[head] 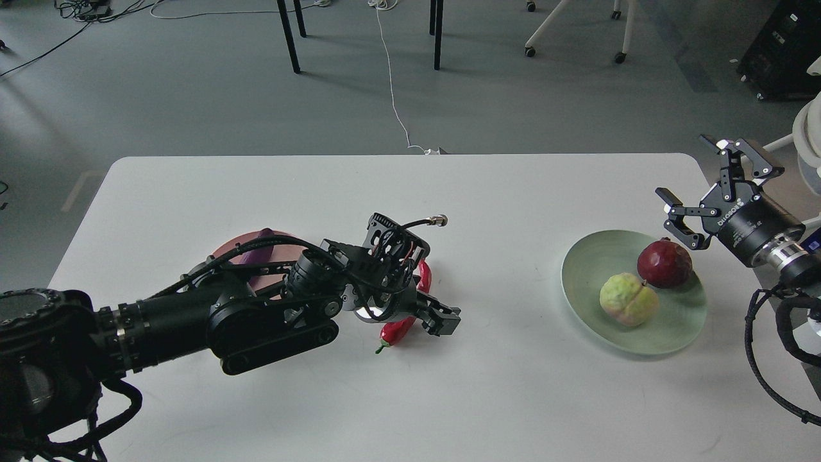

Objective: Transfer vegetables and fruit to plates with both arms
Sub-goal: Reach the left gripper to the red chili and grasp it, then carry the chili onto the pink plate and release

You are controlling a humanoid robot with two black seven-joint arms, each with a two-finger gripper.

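My left arm reaches across the table, and its gripper is low over the middle of the red chili pepper. The chili's upper end and stem end show on either side of it. The dark fingers overlap, so I cannot tell whether they are open or shut. The pink plate is mostly hidden behind the arm, with the purple eggplant's end showing on it. The pomegranate and the yellow-green fruit lie on the pale green plate. My right gripper is open and empty, above the plate's far right edge.
The white table has its far edge at the back. Beyond it on the floor are chair and table legs and a white cable. My right arm's cables hang at the right edge.
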